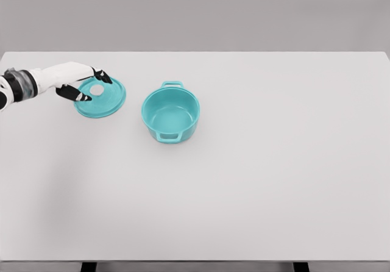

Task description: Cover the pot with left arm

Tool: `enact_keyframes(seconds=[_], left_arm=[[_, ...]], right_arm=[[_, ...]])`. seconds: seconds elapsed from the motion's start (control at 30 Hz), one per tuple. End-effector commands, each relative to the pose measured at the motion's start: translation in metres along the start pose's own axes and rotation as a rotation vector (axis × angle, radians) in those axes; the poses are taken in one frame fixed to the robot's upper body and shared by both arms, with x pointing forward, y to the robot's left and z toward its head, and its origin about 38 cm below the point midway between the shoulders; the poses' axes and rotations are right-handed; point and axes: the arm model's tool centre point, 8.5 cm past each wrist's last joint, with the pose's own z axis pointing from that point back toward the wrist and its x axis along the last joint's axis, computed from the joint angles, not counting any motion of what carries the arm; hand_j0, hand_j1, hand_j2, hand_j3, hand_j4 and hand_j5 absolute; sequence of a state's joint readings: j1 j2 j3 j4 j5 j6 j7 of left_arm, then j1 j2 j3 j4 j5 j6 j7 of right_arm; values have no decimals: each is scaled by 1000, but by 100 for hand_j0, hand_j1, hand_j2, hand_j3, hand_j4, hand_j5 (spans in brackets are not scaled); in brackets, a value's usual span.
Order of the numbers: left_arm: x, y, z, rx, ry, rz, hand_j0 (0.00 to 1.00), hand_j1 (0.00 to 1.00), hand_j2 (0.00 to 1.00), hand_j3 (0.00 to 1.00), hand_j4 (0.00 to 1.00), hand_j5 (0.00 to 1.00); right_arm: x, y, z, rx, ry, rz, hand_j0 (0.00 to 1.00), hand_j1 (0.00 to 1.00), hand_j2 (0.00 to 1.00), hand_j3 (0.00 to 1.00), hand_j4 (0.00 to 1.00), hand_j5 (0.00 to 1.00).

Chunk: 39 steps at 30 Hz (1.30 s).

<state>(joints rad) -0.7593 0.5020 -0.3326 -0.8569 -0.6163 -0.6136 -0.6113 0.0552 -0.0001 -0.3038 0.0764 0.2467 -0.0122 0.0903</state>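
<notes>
A teal pot with two side handles stands uncovered on the white table, left of the middle. To its left lies the teal lid, with a small white knob on top. My left hand reaches in from the left edge and hovers at the lid. Its dark-tipped fingers are beyond the knob and the thumb is on the near side, spread with a gap to the knob. The right arm does not show.
The table's far edge runs just behind the lid and pot. Two dark table legs show at the bottom edge.
</notes>
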Motion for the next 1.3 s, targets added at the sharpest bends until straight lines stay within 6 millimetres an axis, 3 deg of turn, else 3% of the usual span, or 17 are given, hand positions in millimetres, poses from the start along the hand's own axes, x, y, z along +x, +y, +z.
enact_keyframes(seconds=[0.0, 0.83, 1.27], left_arm=[[0, 1, 0, 6, 0, 4, 73, 73, 73, 73, 73, 73], [3, 9, -7, -26, 34, -71, 73, 73, 73, 73, 73, 73], [2, 4, -8, -35, 35, -60, 73, 73, 73, 73, 73, 73]], right_arm=[[0, 0, 0, 0, 0, 0, 100, 100, 100, 100, 100, 100], [0, 0, 0, 0, 0, 0, 100, 100, 100, 100, 100, 100], [0, 0, 0, 0, 0, 0, 100, 100, 100, 100, 100, 100]])
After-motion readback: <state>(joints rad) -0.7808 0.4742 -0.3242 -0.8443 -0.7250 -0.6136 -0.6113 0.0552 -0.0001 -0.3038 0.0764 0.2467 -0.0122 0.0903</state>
